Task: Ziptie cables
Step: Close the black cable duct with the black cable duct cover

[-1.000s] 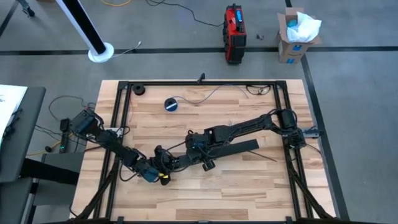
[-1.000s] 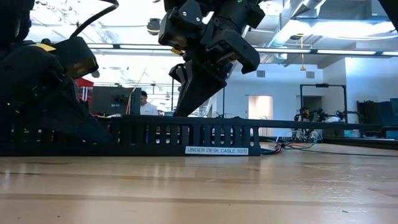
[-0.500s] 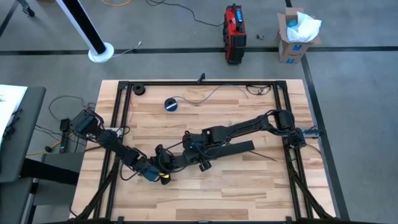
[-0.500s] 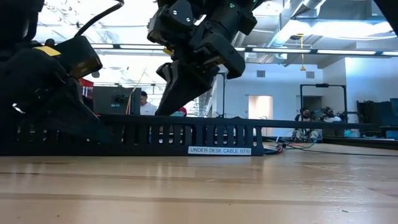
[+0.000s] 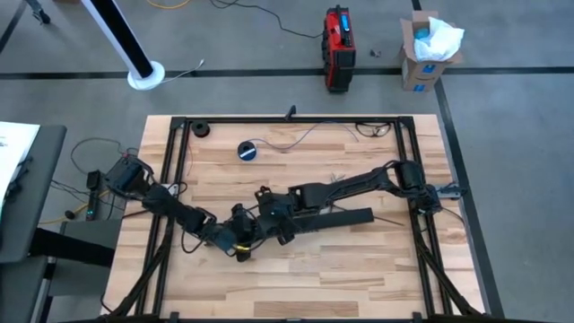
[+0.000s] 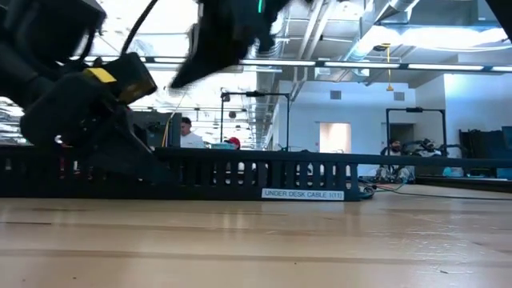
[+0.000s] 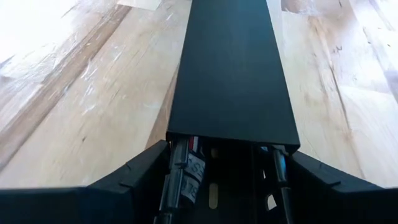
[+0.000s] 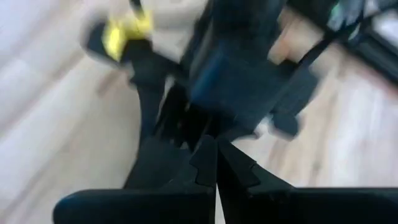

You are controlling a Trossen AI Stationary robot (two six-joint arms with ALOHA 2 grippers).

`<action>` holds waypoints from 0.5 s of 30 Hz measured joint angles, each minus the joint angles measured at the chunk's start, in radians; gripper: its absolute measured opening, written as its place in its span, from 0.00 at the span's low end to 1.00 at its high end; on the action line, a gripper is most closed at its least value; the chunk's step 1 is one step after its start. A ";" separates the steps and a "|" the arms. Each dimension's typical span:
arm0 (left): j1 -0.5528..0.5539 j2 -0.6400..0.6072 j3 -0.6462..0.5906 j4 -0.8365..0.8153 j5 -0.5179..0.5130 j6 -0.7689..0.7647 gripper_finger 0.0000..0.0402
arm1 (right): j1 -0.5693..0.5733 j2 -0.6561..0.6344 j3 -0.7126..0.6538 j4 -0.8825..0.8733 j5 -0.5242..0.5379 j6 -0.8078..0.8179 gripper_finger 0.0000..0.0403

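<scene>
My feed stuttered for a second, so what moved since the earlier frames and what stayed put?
The long black slotted plastic cable tray slid toward the right side of the table; its white label shifted right in the low view. The left gripper swung toward the right arm, and the right gripper drew in toward the left one, closed. The small blue-and-black tape roll and thin loose cables by the far edge stayed.

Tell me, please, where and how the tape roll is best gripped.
I would grip the tape roll across its outer rim, straight down from above: it lies flat on the table, round, with bare wood around it. The left gripper is shut on the duct at mid-table; the right gripper, beside it, is shut.
</scene>
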 joint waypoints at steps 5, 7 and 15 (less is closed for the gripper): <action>0.067 -0.001 0.000 0.023 0.114 0.060 0.57 | 0.003 -0.013 0.114 -0.356 0.000 0.021 0.00; 0.093 -0.001 0.001 0.032 0.150 0.074 0.57 | 0.005 -0.006 0.098 -0.439 0.003 0.052 0.00; 0.138 -0.001 0.001 0.039 0.176 0.108 0.57 | 0.053 -0.008 -0.060 -0.435 0.069 0.084 0.00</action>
